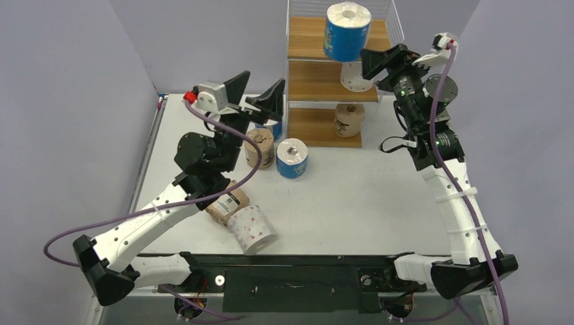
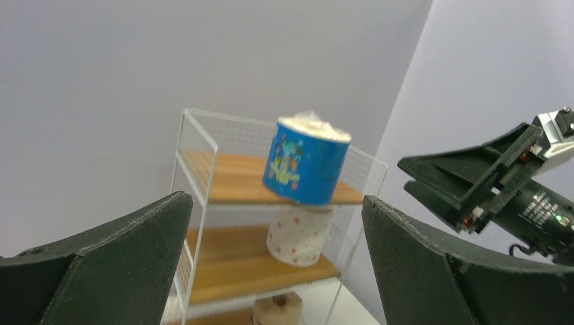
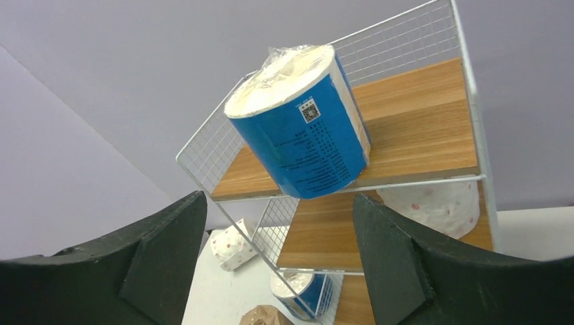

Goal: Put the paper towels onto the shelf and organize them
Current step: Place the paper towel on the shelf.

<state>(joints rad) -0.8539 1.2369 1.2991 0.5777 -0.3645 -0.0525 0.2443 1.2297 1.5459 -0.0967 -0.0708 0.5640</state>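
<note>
The shelf [image 1: 308, 30] stands at the back centre. A blue roll [image 1: 346, 30] stands upright at the front edge of its top board, part of its base past the edge. A white pink-dotted roll [image 1: 355, 76] is on the middle board and a brown roll [image 1: 348, 120] on the bottom one. My right gripper [image 1: 382, 62] hangs open just right of the blue roll [image 3: 301, 128], not touching it. My left gripper [image 1: 256, 95] is raised left of the shelf [image 2: 230, 179], open and empty. On the table lie a brown roll [image 1: 260, 147], a blue roll [image 1: 292, 158], a labelled brown roll [image 1: 227, 203] and a dotted roll [image 1: 252, 228].
Another blue roll [image 1: 274, 127] is half hidden behind my left gripper. Grey walls close in the table on the left, back and right. The left arm's cable [image 1: 223, 186] loops over the rolls near the front left.
</note>
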